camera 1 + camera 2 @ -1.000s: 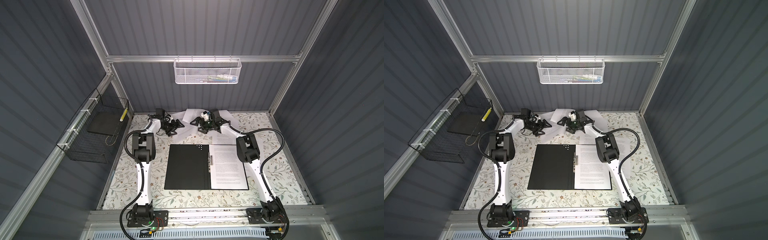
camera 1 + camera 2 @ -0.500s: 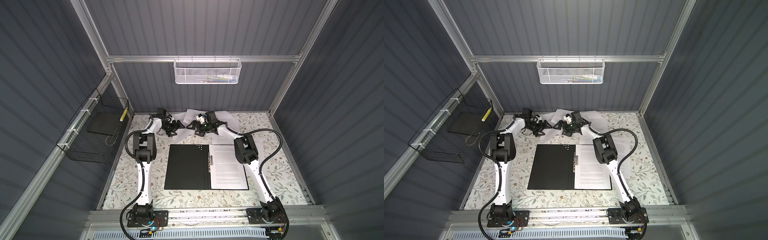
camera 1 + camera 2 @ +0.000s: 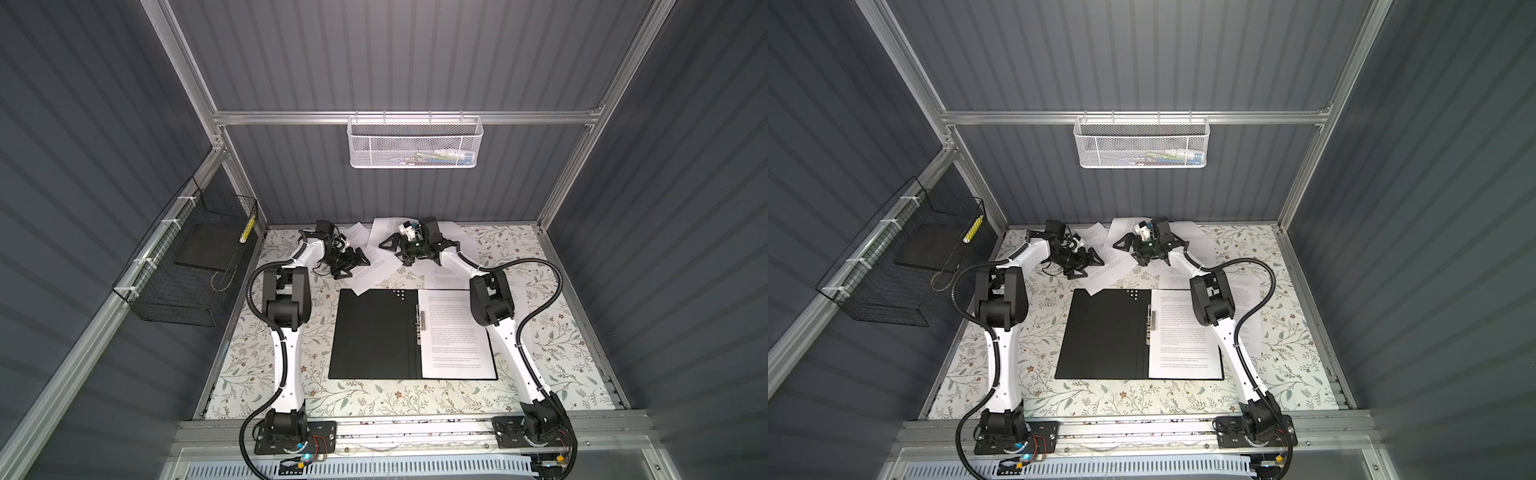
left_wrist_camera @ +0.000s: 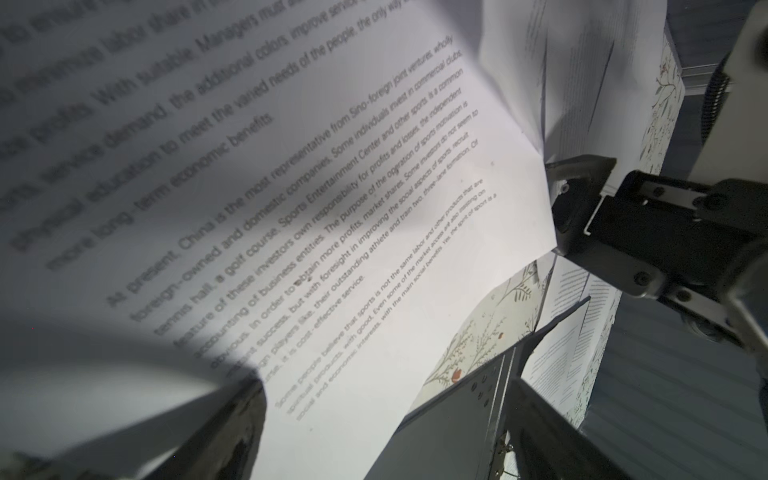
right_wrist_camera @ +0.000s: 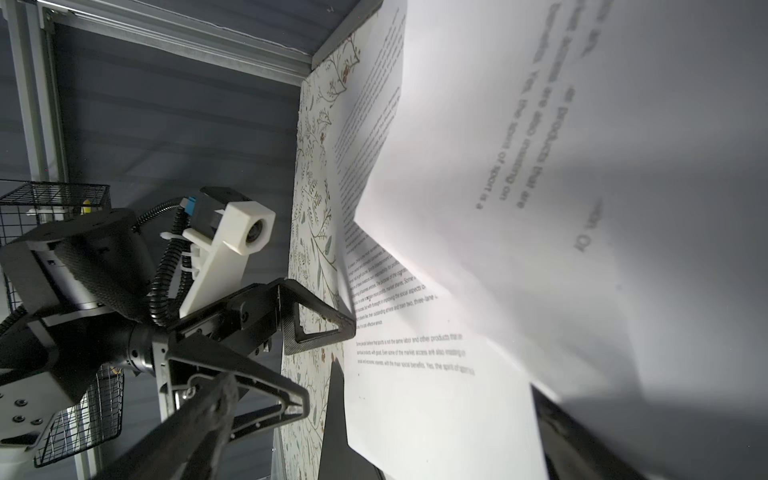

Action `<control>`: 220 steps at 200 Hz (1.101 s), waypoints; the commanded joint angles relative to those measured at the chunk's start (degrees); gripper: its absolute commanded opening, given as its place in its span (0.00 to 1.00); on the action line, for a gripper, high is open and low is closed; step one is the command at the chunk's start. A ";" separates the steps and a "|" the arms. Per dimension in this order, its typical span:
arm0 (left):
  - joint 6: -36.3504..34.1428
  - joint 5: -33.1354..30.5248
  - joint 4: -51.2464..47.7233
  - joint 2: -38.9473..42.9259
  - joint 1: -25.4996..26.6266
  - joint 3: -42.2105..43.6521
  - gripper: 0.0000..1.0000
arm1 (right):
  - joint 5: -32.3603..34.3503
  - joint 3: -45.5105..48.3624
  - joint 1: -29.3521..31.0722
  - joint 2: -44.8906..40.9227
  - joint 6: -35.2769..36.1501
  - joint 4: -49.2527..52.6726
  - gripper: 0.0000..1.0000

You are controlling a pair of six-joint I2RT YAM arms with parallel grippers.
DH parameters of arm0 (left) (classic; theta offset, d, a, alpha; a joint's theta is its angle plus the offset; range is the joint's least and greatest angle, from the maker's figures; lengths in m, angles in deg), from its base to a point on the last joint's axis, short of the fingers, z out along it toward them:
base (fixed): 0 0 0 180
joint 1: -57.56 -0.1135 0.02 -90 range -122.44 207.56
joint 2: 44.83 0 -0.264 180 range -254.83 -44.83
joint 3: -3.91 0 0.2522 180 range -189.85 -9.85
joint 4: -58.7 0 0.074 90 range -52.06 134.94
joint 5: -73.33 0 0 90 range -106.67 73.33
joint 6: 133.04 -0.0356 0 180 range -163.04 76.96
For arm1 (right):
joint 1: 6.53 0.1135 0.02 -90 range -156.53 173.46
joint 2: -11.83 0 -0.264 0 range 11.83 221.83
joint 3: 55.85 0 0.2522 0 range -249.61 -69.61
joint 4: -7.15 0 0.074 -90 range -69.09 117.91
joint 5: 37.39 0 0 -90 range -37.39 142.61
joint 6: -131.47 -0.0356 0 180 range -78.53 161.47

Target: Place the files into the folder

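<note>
While the folder (image 3: 374,336) lies open, files (image 3: 375,268) lie behind.

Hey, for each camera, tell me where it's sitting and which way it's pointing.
Top views: high above the front rail, looking down on the table; both arms show whole, bases to left gripper and right gripper, flanking the open folder.
Left wrist: behind the left gripper, low over a printed sheet; own fingers show, right gripper beyond.
Right wrist: behind the right gripper, facing the left gripper and wall basket; own fingers show.
Shared: both wrist views catch that sheet and the folder's corner.
</note>
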 commanded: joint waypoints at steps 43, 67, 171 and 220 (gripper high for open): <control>-1.62 -9.16 -8.10 -3.00 0.20 5.75 0.91 | 0.23 6.53 1.03 -4.79 3.63 1.14 0.80; -1.40 -9.44 -7.27 -2.09 -0.05 7.70 0.91 | 1.78 6.85 1.10 -5.80 5.84 4.99 0.70; -0.99 -12.22 -6.23 -1.01 -0.77 10.91 0.91 | 5.38 11.78 0.18 -8.12 5.32 7.44 0.36; -0.95 -12.14 -6.08 -0.83 -0.77 11.03 0.91 | 5.98 12.30 -0.22 -7.76 4.84 8.15 0.26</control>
